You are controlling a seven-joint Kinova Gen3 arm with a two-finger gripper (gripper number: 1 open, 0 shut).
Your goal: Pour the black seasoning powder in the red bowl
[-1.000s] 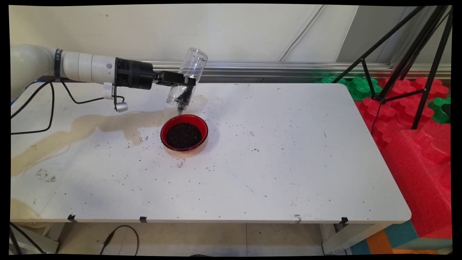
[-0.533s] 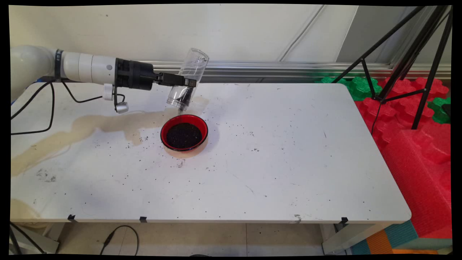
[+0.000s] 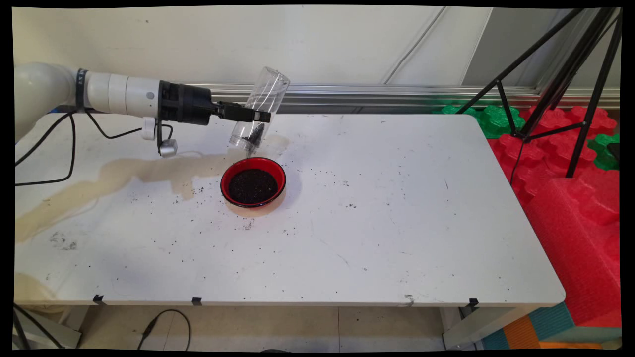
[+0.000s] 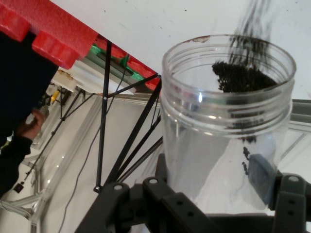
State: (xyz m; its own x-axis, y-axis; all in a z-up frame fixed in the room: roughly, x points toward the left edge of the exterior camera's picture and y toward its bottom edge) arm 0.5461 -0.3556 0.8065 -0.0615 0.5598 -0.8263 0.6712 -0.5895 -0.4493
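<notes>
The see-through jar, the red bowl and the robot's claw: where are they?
clear jar (image 3: 268,91), main view, raised bottom half.
red bowl (image 3: 226,174), main view, left rim.
gripper (image 3: 260,117), main view, fingertips clamping jar.

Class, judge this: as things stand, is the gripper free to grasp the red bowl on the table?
Probably not: the gripper is shut on the clear jar, tipped above the red bowl of dark grains.
</notes>
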